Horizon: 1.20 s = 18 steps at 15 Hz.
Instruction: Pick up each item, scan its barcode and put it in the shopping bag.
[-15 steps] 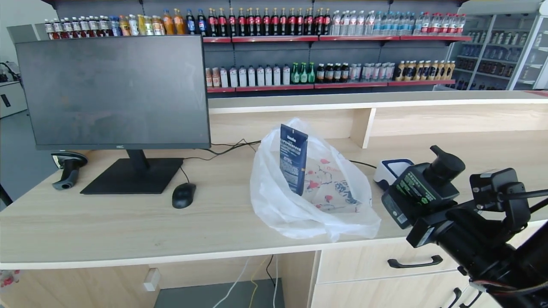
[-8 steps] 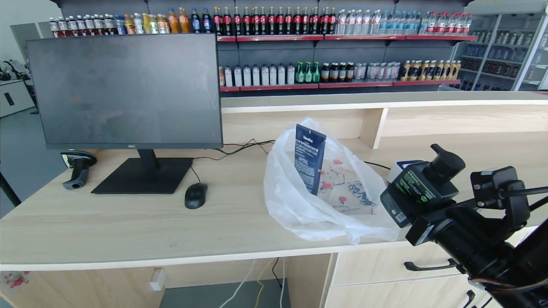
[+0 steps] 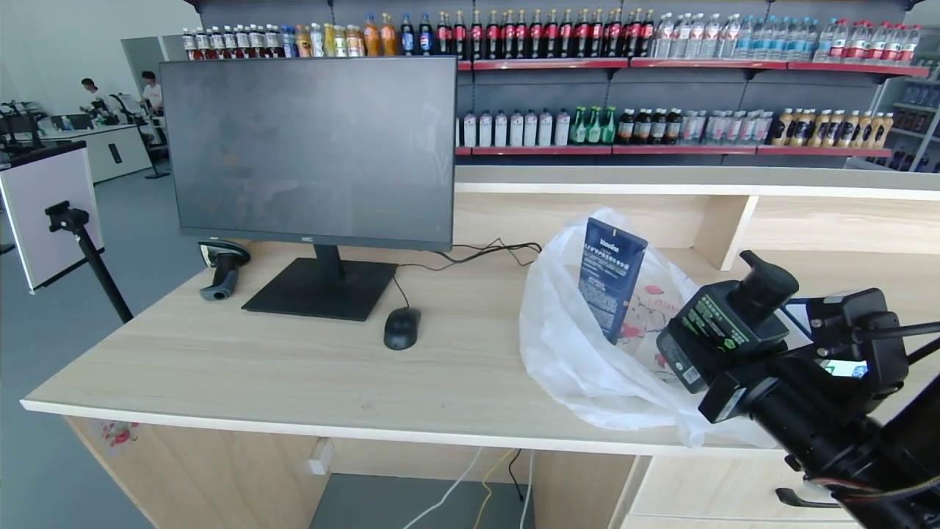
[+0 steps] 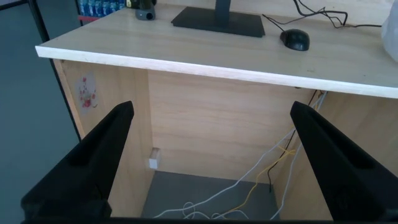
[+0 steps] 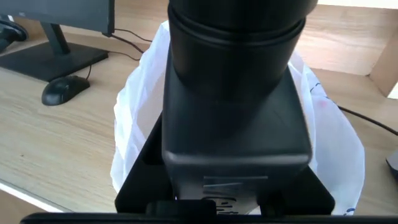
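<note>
Bottle (image 3: pixel 723 323), dark with a black cap, is sitting clamped in the right tool (image 5: pixel 229 198), tilted, with the shopping bag (image 3: pixel 580 360) just ahead of and below that tool. It's looking rigid with a slick label and probably some weight, so gripping the flat body sides below the shoulder seems safest. Left tool (image 4: pixel 211 115) is hanging with jaws spread wide, empty, tabletop (image 4: pixel 205 59) edge ahead of it.

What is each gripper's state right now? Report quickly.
Left gripper: open, empty, just short of the counter edge.
Right gripper: shut on the black bottle, by the shopping bag.
</note>
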{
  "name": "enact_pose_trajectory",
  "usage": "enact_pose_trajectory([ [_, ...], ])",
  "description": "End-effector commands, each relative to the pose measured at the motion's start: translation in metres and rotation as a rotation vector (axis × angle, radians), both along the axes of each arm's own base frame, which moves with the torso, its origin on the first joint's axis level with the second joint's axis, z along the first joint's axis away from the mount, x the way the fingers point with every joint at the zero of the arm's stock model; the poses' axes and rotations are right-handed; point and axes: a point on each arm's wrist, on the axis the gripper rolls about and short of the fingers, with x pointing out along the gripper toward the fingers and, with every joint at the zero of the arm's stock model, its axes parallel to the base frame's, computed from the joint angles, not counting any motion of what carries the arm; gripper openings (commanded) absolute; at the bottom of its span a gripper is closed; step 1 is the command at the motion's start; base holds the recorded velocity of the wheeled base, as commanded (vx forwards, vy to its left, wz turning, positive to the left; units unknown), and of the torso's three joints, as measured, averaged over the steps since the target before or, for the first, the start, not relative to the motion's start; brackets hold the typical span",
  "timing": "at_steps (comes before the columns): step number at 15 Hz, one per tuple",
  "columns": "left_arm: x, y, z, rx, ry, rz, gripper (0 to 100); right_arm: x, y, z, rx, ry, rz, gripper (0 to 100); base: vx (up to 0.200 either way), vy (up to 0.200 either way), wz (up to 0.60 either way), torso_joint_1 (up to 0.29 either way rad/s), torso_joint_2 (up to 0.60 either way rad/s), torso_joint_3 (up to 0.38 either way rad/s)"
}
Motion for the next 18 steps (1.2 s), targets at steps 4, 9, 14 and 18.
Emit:
enact_pose_trajectory([
  [4,0.0,0.0,0.0,0.0,0.0,0.0,100,0.008,0.0,-0.011,-0.001,0.049,-0.019,0,0.0,0.0,0.0,0.0,0.0,0.0],
  [9,0.0,0.0,0.0,-0.002,0.0,0.0,100,0.03,-0.009,-0.025,-0.018,0.102,-0.094,0,0.0,0.0,0.0,0.0,0.0,0.0],
  [14,0.0,0.0,0.0,-0.002,0.0,0.0,100,0.066,-0.015,-0.023,-0.008,0.06,-0.114,0,0.0,0.0,0.0,0.0,0.0,0.0],
  [18,0.0,0.0,0.0,-0.002,0.0,0.0,100,0.076,-0.017,-0.04,-0.054,0.113,-0.133,0,0.0,0.0,0.0,0.0,0.0,0.0],
])
